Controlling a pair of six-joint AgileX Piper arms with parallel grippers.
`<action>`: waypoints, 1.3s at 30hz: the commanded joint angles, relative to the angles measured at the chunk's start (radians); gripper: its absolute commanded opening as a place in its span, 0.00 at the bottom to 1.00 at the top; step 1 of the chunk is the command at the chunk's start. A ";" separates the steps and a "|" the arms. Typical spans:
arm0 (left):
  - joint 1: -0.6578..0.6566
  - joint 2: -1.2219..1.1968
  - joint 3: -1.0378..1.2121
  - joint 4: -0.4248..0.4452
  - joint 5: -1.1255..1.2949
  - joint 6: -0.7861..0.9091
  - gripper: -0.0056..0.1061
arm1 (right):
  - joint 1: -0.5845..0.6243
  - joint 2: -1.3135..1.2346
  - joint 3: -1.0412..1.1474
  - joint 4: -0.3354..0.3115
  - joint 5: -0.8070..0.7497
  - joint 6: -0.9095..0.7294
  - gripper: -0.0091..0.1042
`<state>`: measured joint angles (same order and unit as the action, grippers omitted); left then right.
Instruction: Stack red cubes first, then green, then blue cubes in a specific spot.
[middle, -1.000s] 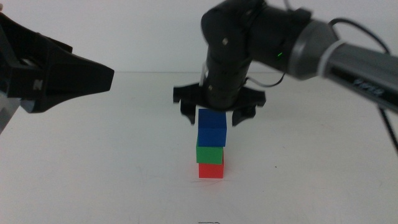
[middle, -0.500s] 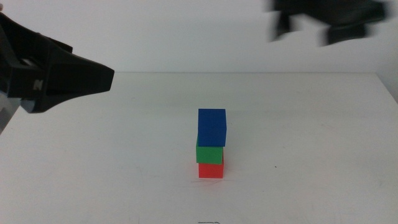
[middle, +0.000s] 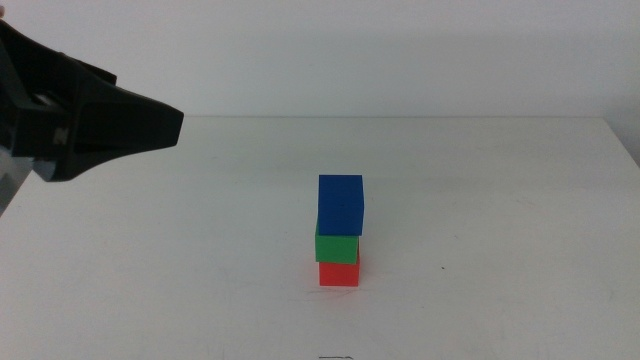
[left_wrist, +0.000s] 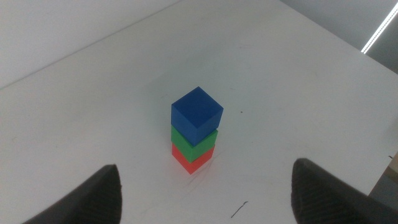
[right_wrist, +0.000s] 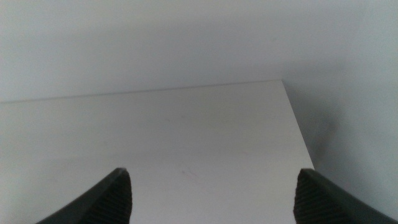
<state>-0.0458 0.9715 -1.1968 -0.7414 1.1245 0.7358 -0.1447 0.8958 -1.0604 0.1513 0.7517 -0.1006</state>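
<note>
The three cubes stand in one stack on the white table (middle: 480, 220), near the middle. The red cube (middle: 339, 273) is at the bottom, the green cube (middle: 337, 246) is on it, and the blue cube (middle: 341, 205) is on top, turned slightly. The left wrist view shows the same stack: blue cube (left_wrist: 196, 113), green cube (left_wrist: 194, 142), red cube (left_wrist: 191, 159). My left gripper (middle: 150, 125) hangs above the table's left side, well apart from the stack, its jaws (left_wrist: 205, 180) wide open and empty. My right gripper (right_wrist: 211, 177) is out of the middle view, open and empty.
The right wrist view shows only bare white table, its far edge and corner (right_wrist: 283, 84), with a grey wall behind. A small dark mark (left_wrist: 239, 208) lies on the table near the stack.
The right gripper, open around the blue cube a second ago, lifted away up and to the right and left the middle view. The stack and the left arm stayed still.
</note>
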 joint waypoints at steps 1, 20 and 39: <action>0.001 -0.009 -0.022 -0.054 -0.044 0.002 0.89 | -0.049 -0.021 0.012 0.093 -0.097 -0.119 0.67; 0.001 -0.009 -0.022 -0.054 -0.044 0.002 0.89 | -0.034 -0.021 0.021 0.183 -0.198 -0.162 0.67; 0.001 -0.009 -0.022 -0.054 -0.044 0.002 0.89 | 0.131 -0.021 0.024 -0.081 -0.224 -0.015 0.67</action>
<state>-0.0458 0.9715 -1.1968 -0.7414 1.1245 0.7358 -0.0167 0.8826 -1.0128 0.1124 0.6080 -0.1392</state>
